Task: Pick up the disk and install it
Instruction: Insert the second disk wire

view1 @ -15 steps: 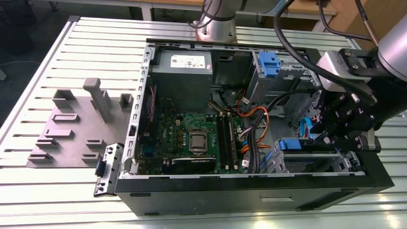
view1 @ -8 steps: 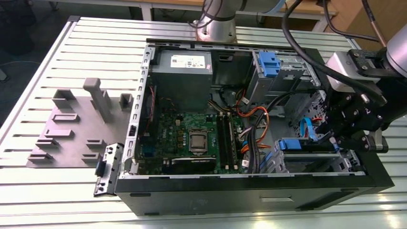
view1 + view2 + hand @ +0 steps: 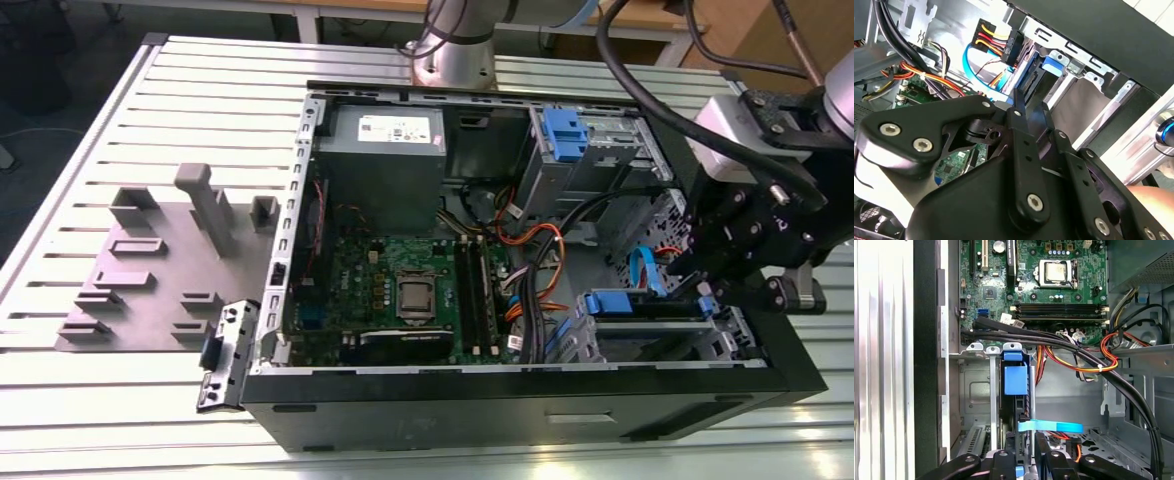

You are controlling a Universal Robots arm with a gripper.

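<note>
Blue-framed disk point(image 3: 1015, 390) sits edge-on in the lower drive cage of the open computer case point(image 3: 534, 410), at the case's front end, toward the exterior view's right. The blue frame tab point(image 3: 610, 302) shows there too. Pincer point(image 3: 1024, 460) is right at the disk's rear edge; its black fingers point(image 3: 1021, 125) reach down along the slot. Can't tell whether they're clamped on the disk or just beside it.

Handling, my read: metal drive, stiff, moderately heavy, smooth sides, shock-sensitive. The plastic frame is the weaker part. Best hold is across the flat faces near the exposed edge, not on the blue tab.

In the way: light-blue SATA cable point(image 3: 1051, 426) crosses right by the pincer, black cable bundle point(image 3: 1054, 342) and orange/yellow power wires point(image 3: 1089, 362) run just above the cage. Cage walls are tight on both sides. Motherboard point(image 3: 400, 290) and power supply point(image 3: 380, 150) are well away from the pincer. Grey fixture block point(image 3: 160, 260) sits on the desk point(image 3: 107, 400) outside the case.
</note>
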